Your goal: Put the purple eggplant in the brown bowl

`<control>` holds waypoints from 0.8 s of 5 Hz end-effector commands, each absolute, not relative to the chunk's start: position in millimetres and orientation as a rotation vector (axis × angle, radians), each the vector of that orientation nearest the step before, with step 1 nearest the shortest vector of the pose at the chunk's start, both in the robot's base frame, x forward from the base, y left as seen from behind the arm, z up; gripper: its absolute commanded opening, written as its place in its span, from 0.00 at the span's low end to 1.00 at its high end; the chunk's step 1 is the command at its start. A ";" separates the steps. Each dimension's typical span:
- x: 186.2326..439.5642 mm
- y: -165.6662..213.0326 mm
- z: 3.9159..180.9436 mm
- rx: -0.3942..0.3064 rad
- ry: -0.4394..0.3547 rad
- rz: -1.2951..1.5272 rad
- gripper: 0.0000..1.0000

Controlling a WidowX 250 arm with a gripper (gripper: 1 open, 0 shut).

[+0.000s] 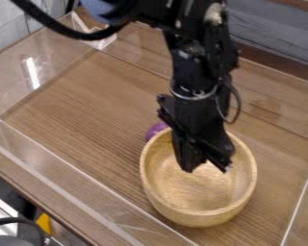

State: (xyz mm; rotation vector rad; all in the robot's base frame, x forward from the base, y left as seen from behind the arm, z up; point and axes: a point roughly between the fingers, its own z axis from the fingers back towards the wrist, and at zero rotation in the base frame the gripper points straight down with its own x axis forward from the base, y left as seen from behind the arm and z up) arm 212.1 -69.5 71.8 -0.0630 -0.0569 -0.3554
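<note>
The brown bowl [151, 176] is a large tan wooden bowl standing on the wood-grain table at the lower right. My black gripper [203, 161] points straight down over the bowl's inside, its fingertips low within the rim. The fingers are shut and I see nothing between them. A small piece of the purple eggplant [154, 131] shows on the table just behind the bowl's far-left rim, to the left of the gripper and apart from the fingertips. The arm and the rim hide most of it.
Clear acrylic walls [41, 72] fence the table on the left and front. A small clear stand [95, 31] is at the back left. The arm's dark body [195, 58] rises from the bowl toward the top of the view.
</note>
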 end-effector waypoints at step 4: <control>199.5 -76.5 75.1 -0.066 -0.062 -0.341 0.00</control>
